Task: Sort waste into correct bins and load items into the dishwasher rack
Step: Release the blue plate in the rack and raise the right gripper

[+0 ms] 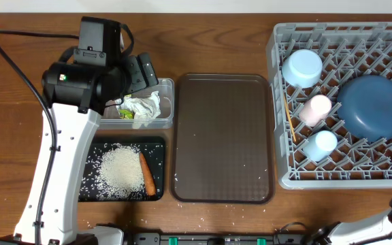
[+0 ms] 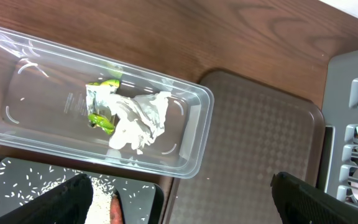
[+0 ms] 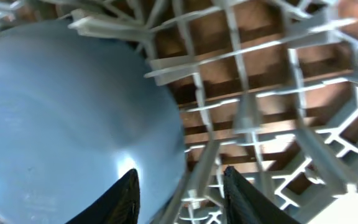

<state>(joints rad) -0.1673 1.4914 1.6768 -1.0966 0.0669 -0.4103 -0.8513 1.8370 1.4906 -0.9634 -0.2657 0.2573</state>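
Left gripper (image 2: 180, 186) spread wide over crumpled white-and-green wrapper (image 2: 129, 115) in clear rectangular plastic tub (image 2: 36, 81), right gripper (image 3: 180, 180) spread too.

The rack (image 1: 275, 122) is a grey lattice. In it are a dark-blue bowl (image 1: 373, 105), a pink cup (image 1: 316, 109), a light-blue cup (image 1: 320, 144) and a light-blue bowl (image 1: 302, 67). The serving tray (image 1: 223, 136) is brown with a fine diamond texture. White rice (image 1: 121, 170) speckles the black tray (image 1: 156, 145) beside an orange carrot (image 1: 147, 174). The wrapper (image 1: 139, 107) is white and green, and the tub (image 1: 167, 102) is clear.
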